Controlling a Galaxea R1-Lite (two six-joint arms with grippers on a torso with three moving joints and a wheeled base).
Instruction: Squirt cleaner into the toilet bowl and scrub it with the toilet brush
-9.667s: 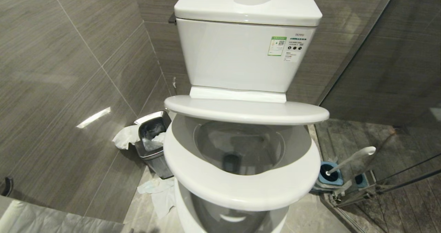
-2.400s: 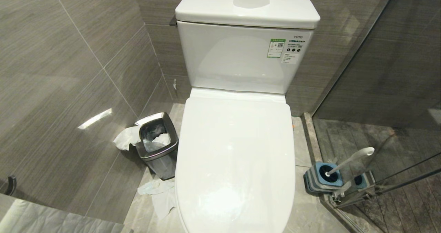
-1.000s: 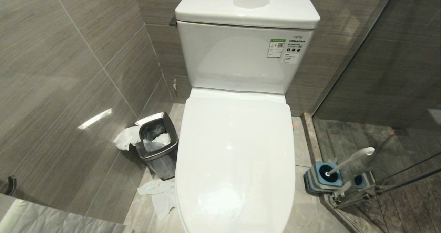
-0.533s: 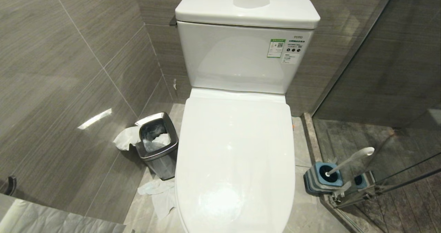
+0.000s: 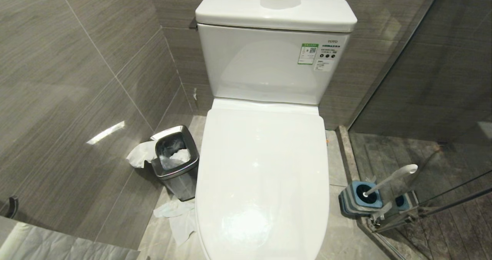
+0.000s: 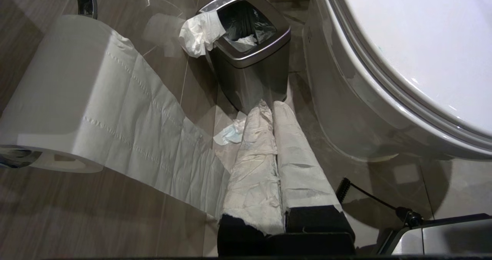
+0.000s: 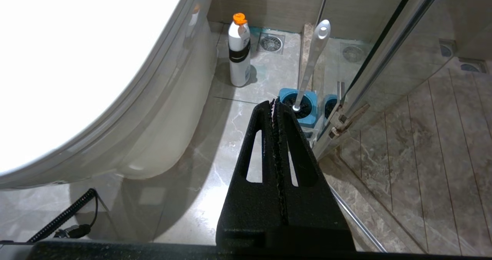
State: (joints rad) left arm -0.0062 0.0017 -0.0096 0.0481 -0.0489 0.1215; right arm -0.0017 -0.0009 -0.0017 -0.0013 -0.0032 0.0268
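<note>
Toilet bowl (image 5: 265, 183) sits lid-down between steel bin (image 5: 175, 162) and toilet brush (image 5: 388, 179) in its holder; cleaner (image 7: 239, 50) stands on floor behind; left gripper (image 6: 273, 110) and right gripper (image 7: 275, 106) hang low, jaws together.

The toilet bowl (image 5: 265, 183) is glossy white ceramic, its shut lid smooth and reflective; the small bin (image 5: 176, 164) to its left is brushed steel with a shiny rim, crumpled white paper (image 5: 140, 154) hanging over its side; the wall tiles (image 5: 69, 90) are grey, streaked and semi-gloss; the floor (image 7: 230, 137) is polished marbled stone; the toilet brush (image 5: 390, 179) on the right has a smooth white plastic handle; the cleaner (image 7: 239, 52) is a pale plastic bottle; the left gripper (image 6: 273, 110) has fingers wrapped in wrinkled white paper; the right gripper (image 7: 275, 106) is rough matt black.
</note>
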